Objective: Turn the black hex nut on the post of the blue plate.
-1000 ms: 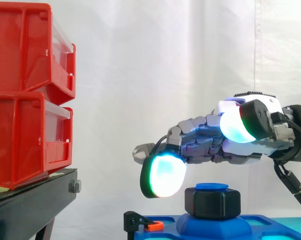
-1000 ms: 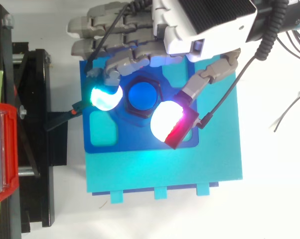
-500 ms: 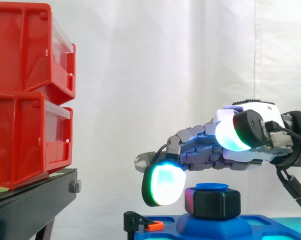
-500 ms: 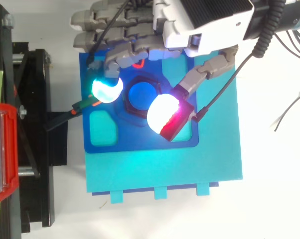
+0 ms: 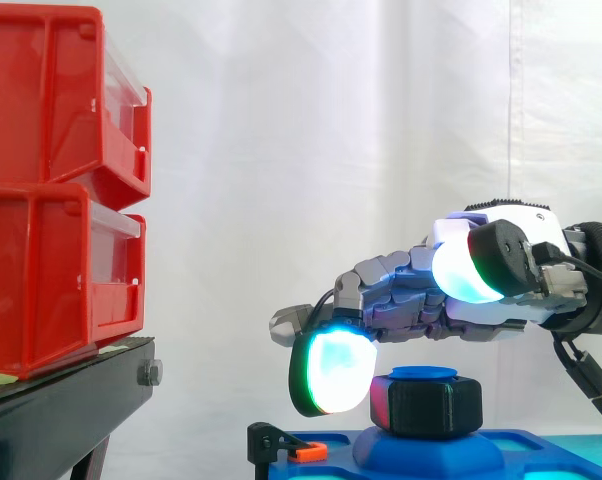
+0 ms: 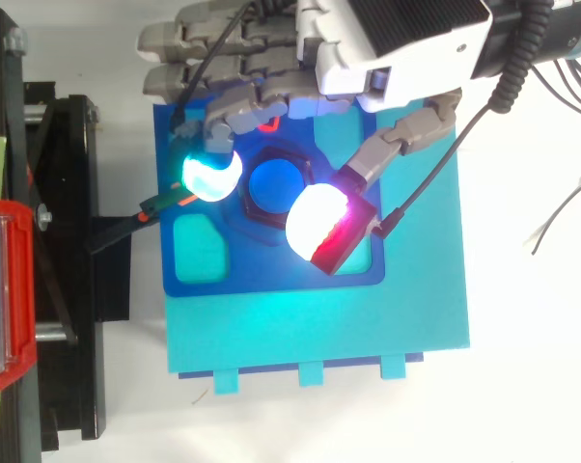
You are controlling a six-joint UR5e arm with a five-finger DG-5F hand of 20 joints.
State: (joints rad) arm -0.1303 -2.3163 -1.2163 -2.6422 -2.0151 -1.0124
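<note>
The black hex nut (image 5: 426, 405) sits on the blue post (image 6: 279, 183) of the blue plate (image 6: 271, 275). My hand (image 5: 451, 300) reaches in from the right and hovers over the nut, open. One finger bends down, and its green-cyan pad (image 5: 331, 372) hangs at the nut's left side, at or very near its edge. The thumb pad (image 6: 319, 227) glows white and red over the nut's lower-right rim in the top view. In the side view the thumb pad (image 5: 466, 265) stands clearly higher than the nut.
The blue plate rests on a cyan base (image 6: 319, 328). A black clip with an orange tip (image 5: 291, 448) sits at the plate's left edge. Red bins (image 5: 51, 190) stand on a black stand (image 5: 61, 400) to the left. Thin wires (image 6: 561, 212) lie on the right.
The hand has sunk a little and shifted left. The bent finger's pad came down beside the nut, and the thumb swung in over the nut's rim.
</note>
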